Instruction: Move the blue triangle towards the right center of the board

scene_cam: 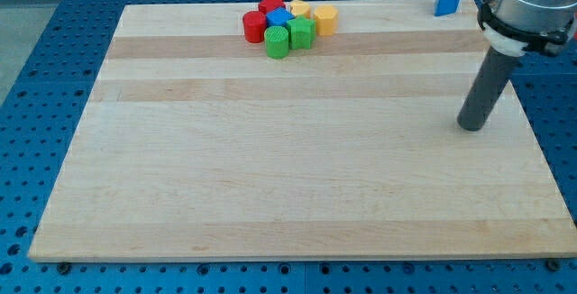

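Blue triangle (447, 1) at tabletop (288, 177) top-right corner, apex toward view's top; long axis not discernible. My tip (471, 125) well below it, near right edge. No jaws fitted.

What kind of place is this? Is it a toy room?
Probably a robot lab. A wooden board sits on a blue table full of holes, and my tip pushes small blocks like the blue triangle.

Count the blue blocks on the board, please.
2: the blue triangle at the board's top right corner, and a blue block inside the cluster at the view's top centre. Others could be hidden there.
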